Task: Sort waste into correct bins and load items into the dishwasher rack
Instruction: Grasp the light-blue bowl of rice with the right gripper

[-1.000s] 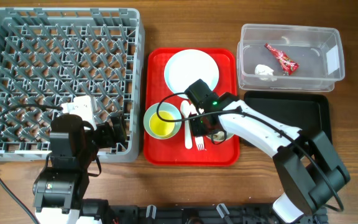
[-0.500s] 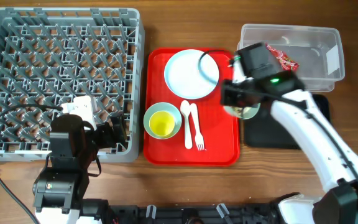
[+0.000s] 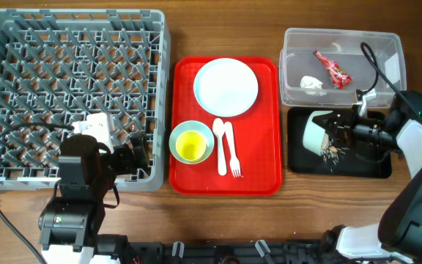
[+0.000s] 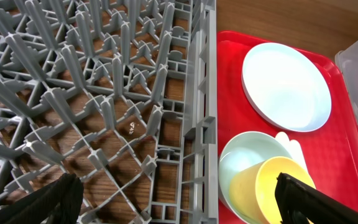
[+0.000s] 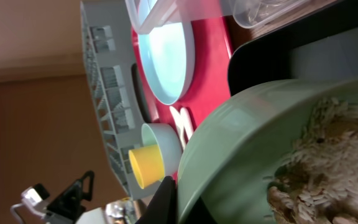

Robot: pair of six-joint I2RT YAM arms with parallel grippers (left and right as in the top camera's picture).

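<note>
My right gripper [image 3: 341, 132] is shut on the rim of a pale mint-green bowl [image 3: 316, 130], held tipped on its side over the black tray [image 3: 368, 165]. Beige food scraps [image 3: 331, 151] spill from it; in the right wrist view they cling inside the bowl [image 5: 328, 165]. The clear tub [image 3: 393, 70] holds the red wrapper [image 3: 332, 68] and white napkin [image 3: 312, 84]. My left gripper [image 4: 176, 208] is open above the grey rack's [image 3: 72, 81] front right edge. The white plate [image 3: 226, 86], second bowl [image 3: 176, 139] with yellow cup [image 3: 190, 149], spoon [image 3: 220, 143] and fork [image 3: 233, 154] lie on the red tray.
The red serving tray [image 3: 258, 183] sits between the rack and the two bins. The left wrist view shows the rack wall [image 4: 197, 124] right beside the red tray [image 4: 340, 143]. Bare wooden table [image 3: 218, 213] runs along the front.
My right arm carried the green bowl from the red tray to the right over the black tray and tipped it, and scraps now lie on the tray. The left arm has not moved.
</note>
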